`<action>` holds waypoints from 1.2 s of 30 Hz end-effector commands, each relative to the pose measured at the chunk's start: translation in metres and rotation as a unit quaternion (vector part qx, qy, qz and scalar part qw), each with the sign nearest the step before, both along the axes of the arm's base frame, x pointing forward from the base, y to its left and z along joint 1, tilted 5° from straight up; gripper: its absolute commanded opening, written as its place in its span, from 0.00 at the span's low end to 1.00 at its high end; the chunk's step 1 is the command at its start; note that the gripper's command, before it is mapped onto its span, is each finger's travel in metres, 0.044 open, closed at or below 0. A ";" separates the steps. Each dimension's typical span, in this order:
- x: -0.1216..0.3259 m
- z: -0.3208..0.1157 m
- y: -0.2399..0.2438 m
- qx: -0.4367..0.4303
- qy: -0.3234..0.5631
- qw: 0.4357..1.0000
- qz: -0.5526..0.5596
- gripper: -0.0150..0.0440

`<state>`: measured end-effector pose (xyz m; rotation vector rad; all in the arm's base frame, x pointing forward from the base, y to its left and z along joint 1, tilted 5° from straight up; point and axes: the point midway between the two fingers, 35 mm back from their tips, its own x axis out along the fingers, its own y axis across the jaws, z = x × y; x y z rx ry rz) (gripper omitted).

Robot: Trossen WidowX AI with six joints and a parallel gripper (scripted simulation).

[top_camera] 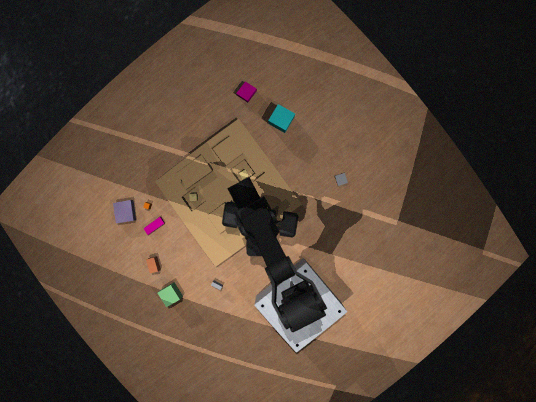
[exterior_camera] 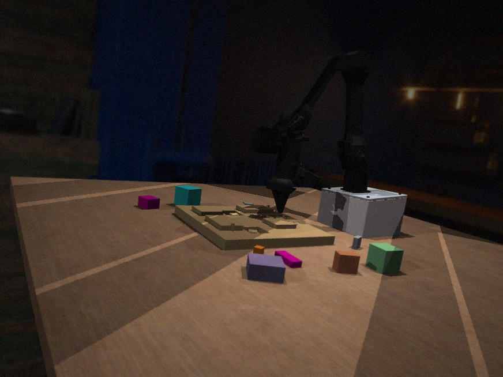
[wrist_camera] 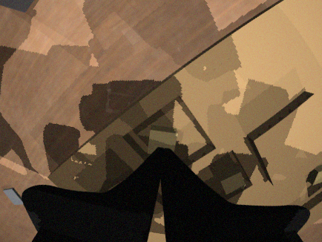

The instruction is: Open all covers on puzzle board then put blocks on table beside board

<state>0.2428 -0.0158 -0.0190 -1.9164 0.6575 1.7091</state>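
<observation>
The tan puzzle board (top_camera: 216, 248) (exterior_camera: 280, 242) (wrist_camera: 260, 37) lies on the table, its covers the same tan. One raised cover (exterior_camera: 223, 222) has a small knob. A pale block (top_camera: 193, 197) (exterior_camera: 254, 230) sits in an uncovered well at the left. Another pale block (top_camera: 243, 174) shows in a well beyond the hand. In the wrist view a pale block (wrist_camera: 162, 138) lies in a well just past the fingertips, and a second pale block (wrist_camera: 233, 183) lies right of it. My gripper (exterior_camera: 280, 211) (wrist_camera: 162, 154) is shut and empty, pointing down low over the board; the arm hides it in the top view.
Left of the board are a purple block (top_camera: 124, 211), a small orange cube (top_camera: 147, 206), a magenta bar (top_camera: 153, 225), an orange-brown block (top_camera: 152, 265) and a green block (top_camera: 169, 295). Beyond it are a magenta cube (top_camera: 246, 91) and a teal block (top_camera: 281, 117).
</observation>
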 end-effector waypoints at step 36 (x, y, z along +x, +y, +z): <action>0.002 -0.014 0.004 0.002 0.000 1.000 0.002 0.25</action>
